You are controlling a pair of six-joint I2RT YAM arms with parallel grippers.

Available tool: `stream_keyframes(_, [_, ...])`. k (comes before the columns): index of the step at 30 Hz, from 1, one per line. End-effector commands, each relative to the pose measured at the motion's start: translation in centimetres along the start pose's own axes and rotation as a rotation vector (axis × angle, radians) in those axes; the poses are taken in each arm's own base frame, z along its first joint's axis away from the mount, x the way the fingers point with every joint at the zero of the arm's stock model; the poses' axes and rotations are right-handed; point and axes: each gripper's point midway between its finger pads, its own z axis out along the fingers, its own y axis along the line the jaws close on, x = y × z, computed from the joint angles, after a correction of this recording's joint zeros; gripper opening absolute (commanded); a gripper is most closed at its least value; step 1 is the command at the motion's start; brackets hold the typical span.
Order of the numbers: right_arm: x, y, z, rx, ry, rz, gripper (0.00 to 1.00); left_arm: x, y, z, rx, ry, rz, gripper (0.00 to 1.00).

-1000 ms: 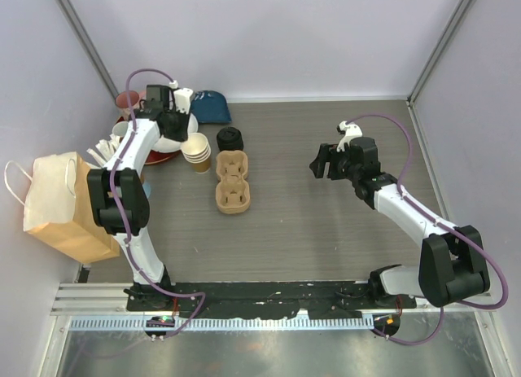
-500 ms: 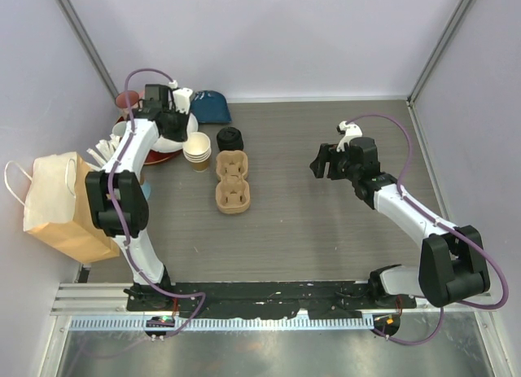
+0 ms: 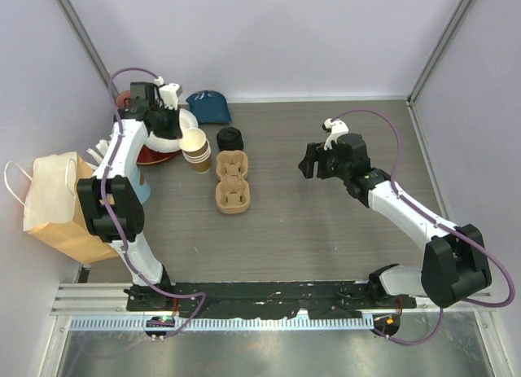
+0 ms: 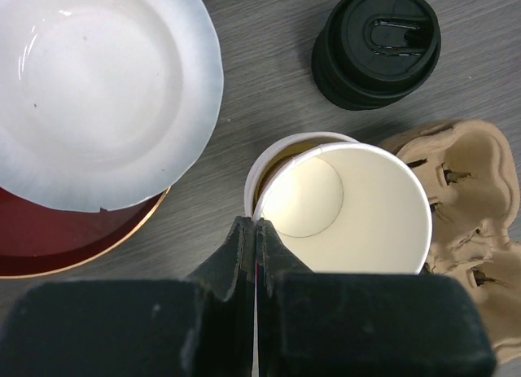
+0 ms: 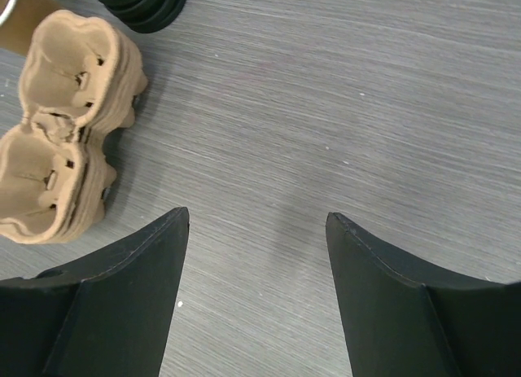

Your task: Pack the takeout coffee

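No takeout coffee with a black lid is in view. My left gripper (image 4: 254, 224) (image 3: 181, 133) is shut on the rim of a lidless tan paper cup (image 4: 342, 206) (image 3: 193, 141) with a cream inside. That cup sits tilted just above a stack of like cups (image 4: 281, 149) (image 3: 199, 160). A stack of black lids (image 4: 376, 45) (image 3: 229, 138) stands right of the cups. A brown pulp cup carrier (image 3: 231, 180) (image 4: 468, 190) (image 5: 65, 124) lies in front of the lids. My right gripper (image 5: 256, 218) (image 3: 309, 161) hangs open over bare table, right of the carrier.
A white plate (image 4: 98, 92) rests on a dark red plate (image 4: 49, 247) left of the cups. A brown paper bag (image 3: 61, 206) lies at the table's left edge. A dark blue object (image 3: 207, 106) lies at the back, near the wall.
My left gripper has shut on the top cup's rim and raised it, tilted, off the stack. My right arm has moved left toward the carrier, still open.
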Motion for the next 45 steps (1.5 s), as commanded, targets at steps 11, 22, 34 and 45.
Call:
stream_keyframes(11, [-8.8, 6.8, -2.5, -0.164, -0.124, 0.028, 0.74, -10.5, -1.7, -13.1, -0.069, -0.398, 0.0, 0.0])
stream_keyframes(22, [-14.6, 9.4, -6.1, -0.1, -0.226, 0.053, 0.8, -8.6, -16.2, -10.9, 0.162, -0.246, 0.272, 0.0])
stream_keyframes(34, [-13.7, 13.2, -4.2, -0.143, -0.15, -0.022, 0.73, -6.7, -22.5, -8.1, 0.229, -0.165, 0.4, 0.0])
stream_keyframes(45, [-10.1, 13.8, 0.7, -0.141, -0.013, -0.06, 0.47, -5.4, -24.0, -8.1, 0.31, -0.132, 0.396, 0.0])
